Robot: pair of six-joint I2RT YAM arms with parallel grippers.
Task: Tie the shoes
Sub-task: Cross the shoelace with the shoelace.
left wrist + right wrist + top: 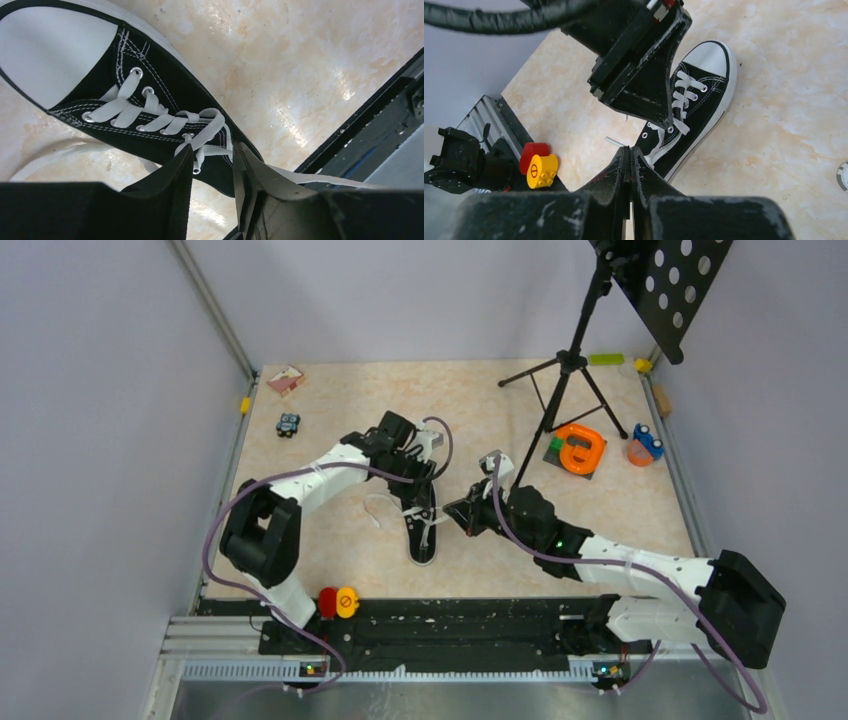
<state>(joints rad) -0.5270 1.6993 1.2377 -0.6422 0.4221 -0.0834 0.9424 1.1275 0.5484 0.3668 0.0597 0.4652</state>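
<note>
The black shoe (424, 535) lies mid-table with its white toe cap away from the arm bases; its laces (150, 112) are crossed through the eyelets. My left gripper (428, 496) hangs over the upper eyelets. In the left wrist view its jaws (213, 150) stand apart, with a loose lace strand between the tips, not pinched. My right gripper (452, 512) sits just right of the shoe (704, 100). Its jaws (630, 148) are pressed together on the lace (654, 152) near its end, and the aglet (615, 141) pokes out to the left.
A black tripod (565, 390) with a perforated plate stands at the back right, beside an orange piece (578, 448) and a blue-orange toy (645, 445). A small blue toy (288, 424) and a pink card (285, 380) lie at the back left. Red and yellow blocks (338, 602) sit on the near rail.
</note>
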